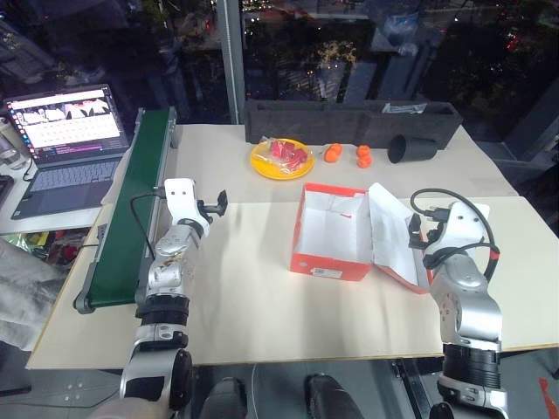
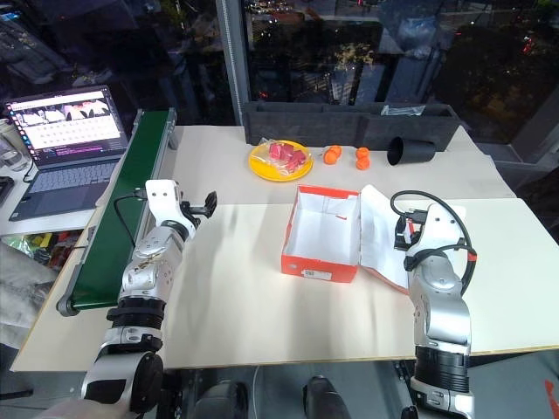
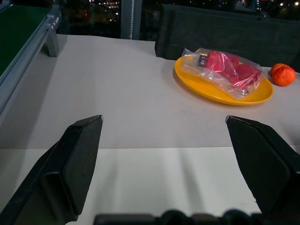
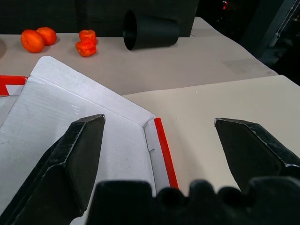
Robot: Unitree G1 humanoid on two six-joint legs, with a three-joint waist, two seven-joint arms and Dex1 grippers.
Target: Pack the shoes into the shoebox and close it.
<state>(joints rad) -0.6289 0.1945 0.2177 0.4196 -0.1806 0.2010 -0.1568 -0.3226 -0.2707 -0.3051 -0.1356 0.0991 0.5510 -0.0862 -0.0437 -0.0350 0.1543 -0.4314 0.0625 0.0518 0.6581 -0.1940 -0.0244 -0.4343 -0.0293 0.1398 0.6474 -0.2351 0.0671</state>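
Observation:
The red-orange shoebox [image 1: 327,264] stands open in the middle of the table and its white inside holds nothing. Its hinged lid [image 1: 393,236] lies folded out to the right. No shoes are in view. My left gripper [image 1: 216,205] hovers open over bare table, well to the left of the box; in the left wrist view its fingers [image 3: 79,154] stand wide apart with nothing between them. My right gripper [image 1: 425,229] is open just behind the lid's right edge, and the right wrist view looks down onto the lid's white inner face [image 4: 70,136].
Behind the box lie a yellow plate [image 1: 281,159] with a red bagged packet, oranges [image 1: 333,153], a black cup [image 1: 412,148] on its side and a long dark grey tray [image 1: 349,118]. A green conveyor [image 1: 135,205] and a laptop [image 1: 68,140] stand at the left.

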